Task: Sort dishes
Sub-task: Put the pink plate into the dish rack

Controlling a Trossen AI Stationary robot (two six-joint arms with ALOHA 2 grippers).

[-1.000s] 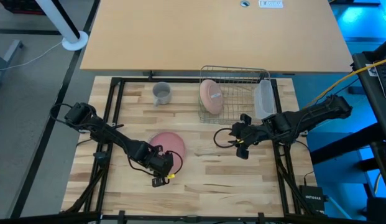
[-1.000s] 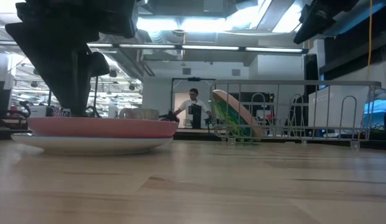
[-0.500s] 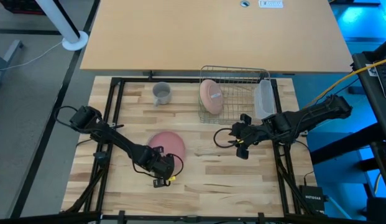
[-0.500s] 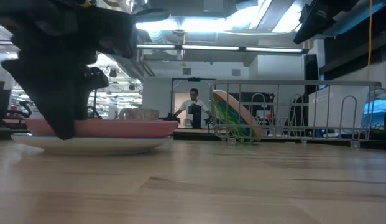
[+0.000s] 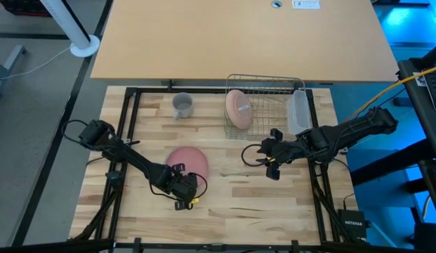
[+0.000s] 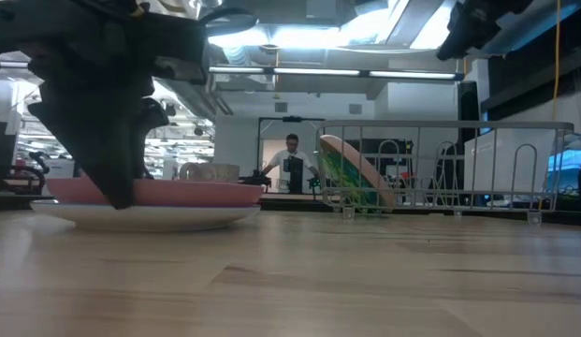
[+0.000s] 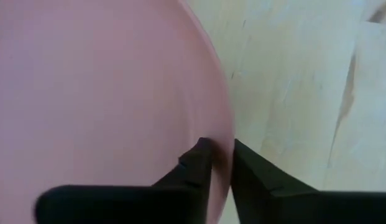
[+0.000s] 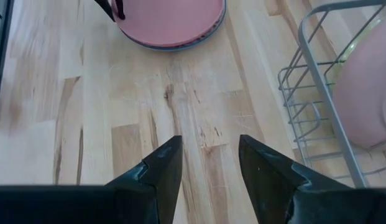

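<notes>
Since a second ago, the left gripper [image 7: 221,163] has been lowered; its fingers [image 7: 196,167] are pinched on the pink plate's [image 5: 189,160] rim for lifting, while the right gripper [image 8: 208,163] waits part open above the table near the dish rack.

A round pink plate [image 7: 99,93] fills most of the left wrist view, lying on top of another plate. The left end effector [image 7: 220,163] has its two dark fingers [image 7: 196,168] straddling the plate's rim, one on each side, closely set.

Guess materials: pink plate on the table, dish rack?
Pink plate: looks like matte plastic or melamine, even colour, no glare; ceramic not ruled out. Dish rack: thin bent metal wire, light grey, probably coated or plated steel.
</notes>
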